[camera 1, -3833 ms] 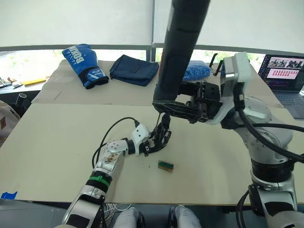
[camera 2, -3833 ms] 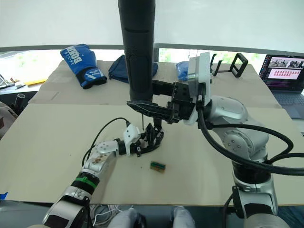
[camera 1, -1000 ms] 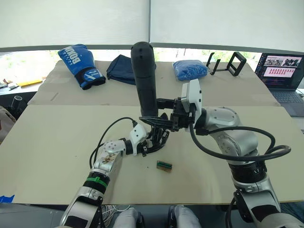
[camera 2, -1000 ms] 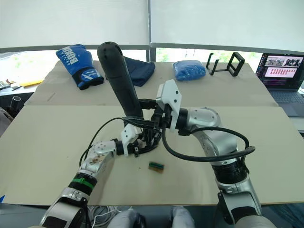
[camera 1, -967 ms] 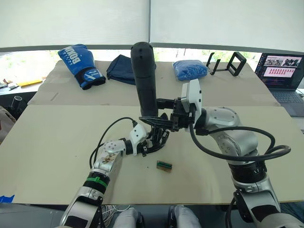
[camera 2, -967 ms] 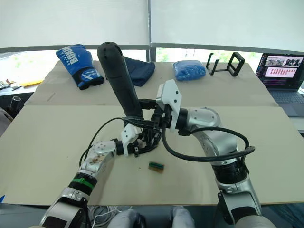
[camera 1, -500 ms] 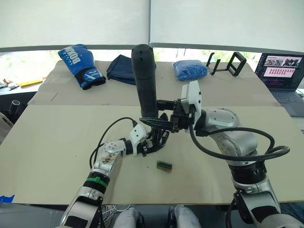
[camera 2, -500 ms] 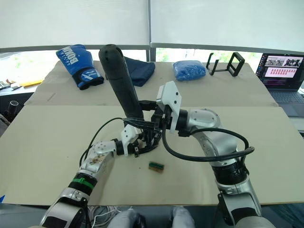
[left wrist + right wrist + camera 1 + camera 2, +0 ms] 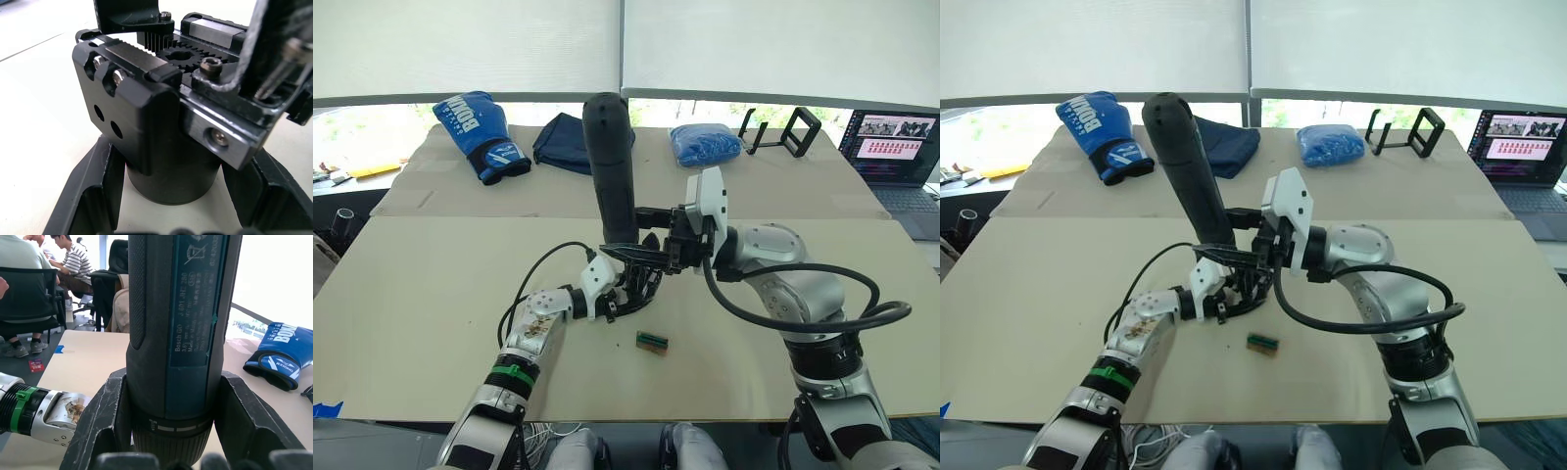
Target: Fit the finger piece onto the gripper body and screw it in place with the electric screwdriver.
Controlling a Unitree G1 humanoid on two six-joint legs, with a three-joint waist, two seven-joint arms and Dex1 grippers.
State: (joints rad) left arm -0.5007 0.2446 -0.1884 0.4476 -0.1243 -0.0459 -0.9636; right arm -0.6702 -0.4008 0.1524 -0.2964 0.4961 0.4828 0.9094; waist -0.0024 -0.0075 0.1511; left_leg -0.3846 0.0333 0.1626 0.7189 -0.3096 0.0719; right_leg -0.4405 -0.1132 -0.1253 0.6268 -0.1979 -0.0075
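Note:
The gripper body stands on the beige table in the middle. My left gripper is shut on its round drum base, with a finger on either side. My right gripper is shut on the electric screwdriver, which stands nearly upright with its rounded end up. Its thin metal bit points down at the body's frame. The finger piece stands on that frame right beside the bit. In the right wrist view the screwdriver barrel sits between my fingers.
A small green-and-brown block lies just in front of the body. At the back are a blue boxing glove, a dark blue cloth, a blue bundle, a black stand and a laptop.
Since the oldest frames my right gripper has lowered the screwdriver a little over the gripper body. Over the last second almost nothing has moved.

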